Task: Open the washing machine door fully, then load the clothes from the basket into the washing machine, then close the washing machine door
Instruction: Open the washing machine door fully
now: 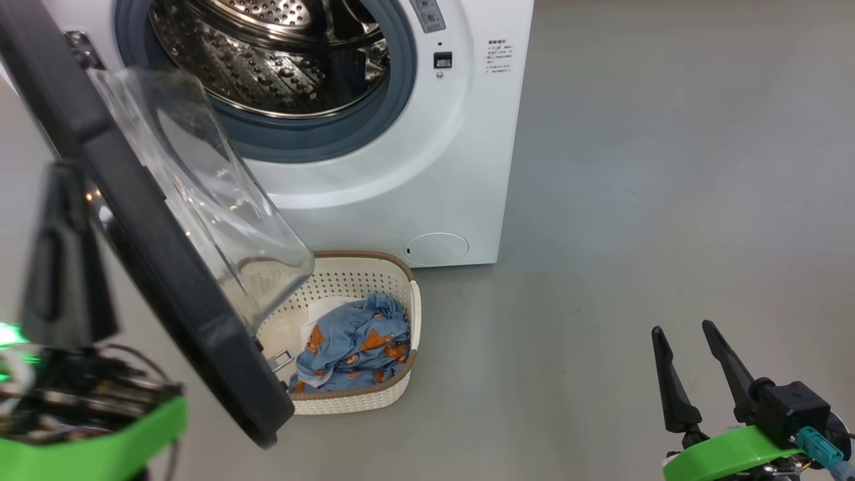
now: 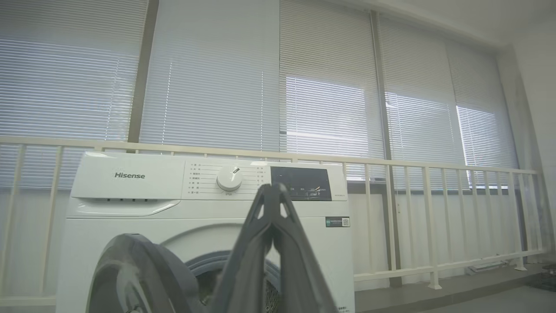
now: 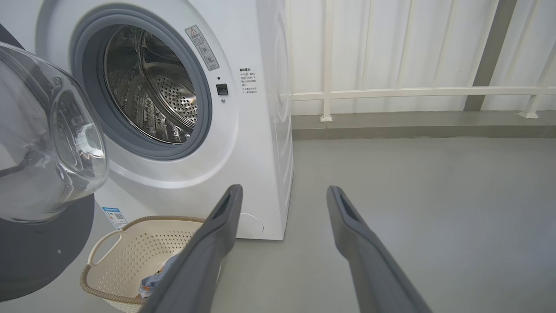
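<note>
The door [image 1: 175, 294] stands open, swung out on the hinge side to the left of the machine [image 1: 414, 167], its black frame tilted across the head view and its clear glass bowl facing the drum [image 1: 267, 53]. The drum is bare steel inside its grey ring. Just before the machine, on the floor [image 1: 634, 200], sits the basket [image 1: 394, 394]; the door's lower edge hides its left part in the head view. The clothes [image 1: 354, 344] lie bunched in the basket, blue with orange bears, a bit of white fabric beside them.

The left pincer [image 1: 63, 177] shows blurred just beside the door's outer face; whether it touches the frame cannot be told. In its own wrist view the pincer [image 2: 272, 191] is clenched, fingers pressed tip to tip with nothing between them, pointing at the machine's [image 2: 130, 208] control panel above the door [image 2: 139, 269].

The right pincer [image 1: 682, 329] is released and empty, well above the floor, well apart from the basket. Its wrist view looks between the spread fingers [image 3: 284, 191] at the machine's [image 3: 243, 143] corner, with the door [image 3: 47, 130], basket [image 3: 130, 256] and clothes [image 3: 152, 280] to the left.
</note>
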